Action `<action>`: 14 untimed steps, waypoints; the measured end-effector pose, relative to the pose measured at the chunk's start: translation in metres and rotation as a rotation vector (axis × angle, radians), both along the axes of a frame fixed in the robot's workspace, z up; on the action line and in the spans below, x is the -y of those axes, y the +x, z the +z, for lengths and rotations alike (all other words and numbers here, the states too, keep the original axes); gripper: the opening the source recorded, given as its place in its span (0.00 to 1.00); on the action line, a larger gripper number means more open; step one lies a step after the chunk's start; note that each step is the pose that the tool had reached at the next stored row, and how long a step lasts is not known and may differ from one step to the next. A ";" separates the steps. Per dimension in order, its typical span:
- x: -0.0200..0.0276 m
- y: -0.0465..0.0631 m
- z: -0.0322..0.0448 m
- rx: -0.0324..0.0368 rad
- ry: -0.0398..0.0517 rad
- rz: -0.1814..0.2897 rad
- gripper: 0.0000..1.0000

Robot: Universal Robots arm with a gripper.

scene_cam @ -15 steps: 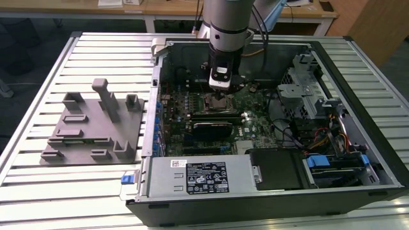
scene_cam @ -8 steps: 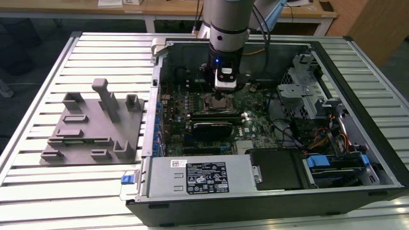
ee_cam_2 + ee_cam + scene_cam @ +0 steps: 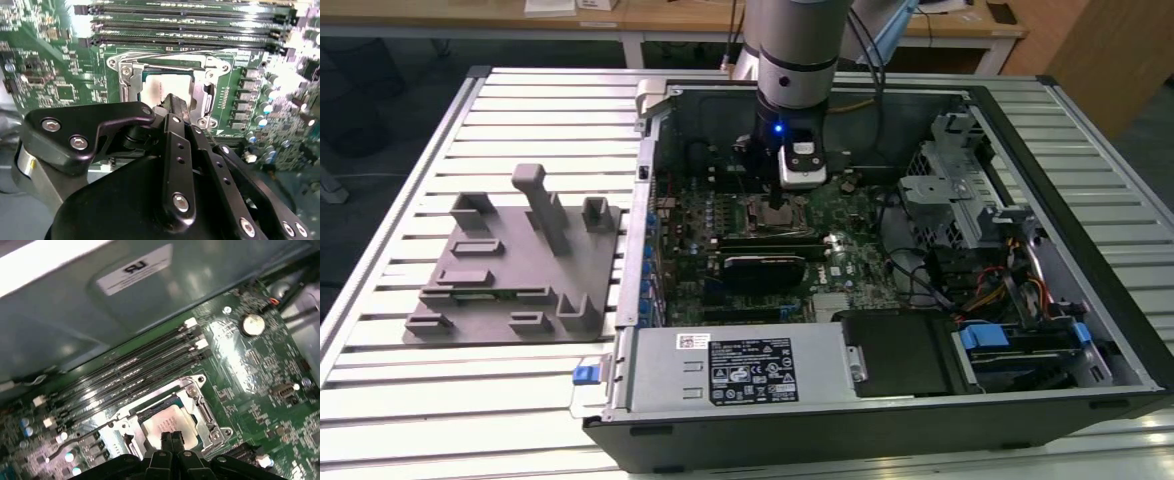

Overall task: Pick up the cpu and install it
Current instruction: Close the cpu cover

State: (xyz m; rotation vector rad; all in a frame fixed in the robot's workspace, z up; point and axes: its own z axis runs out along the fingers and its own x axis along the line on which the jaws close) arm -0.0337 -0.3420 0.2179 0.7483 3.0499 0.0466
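Slatted table (image 3: 534,110), computer case (image 3: 854,428), grey fixture (image 3: 507,270)

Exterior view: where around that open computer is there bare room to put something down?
The slatted table is bare on the near side of the grey moulded fixture, on its far side, and beside the case on the exterior view's right. Inside the case it is crowded: motherboard, cables, and the arm's jaws at the cpu.

Lab — slatted bench (image 3: 520,100), open computer case (image 3: 881,425)
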 end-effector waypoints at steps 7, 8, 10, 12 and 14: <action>0.0000 0.000 -0.0002 0.0000 -0.0009 0.127 0.11; 0.0000 0.000 -0.0002 0.0000 -0.0018 0.144 0.11; 0.0000 0.000 -0.0002 -0.0001 -0.0035 0.177 0.11; 0.0000 0.000 -0.0002 -0.0003 -0.0055 0.211 0.11; 0.0000 0.000 -0.0001 -0.0005 -0.0078 0.243 0.11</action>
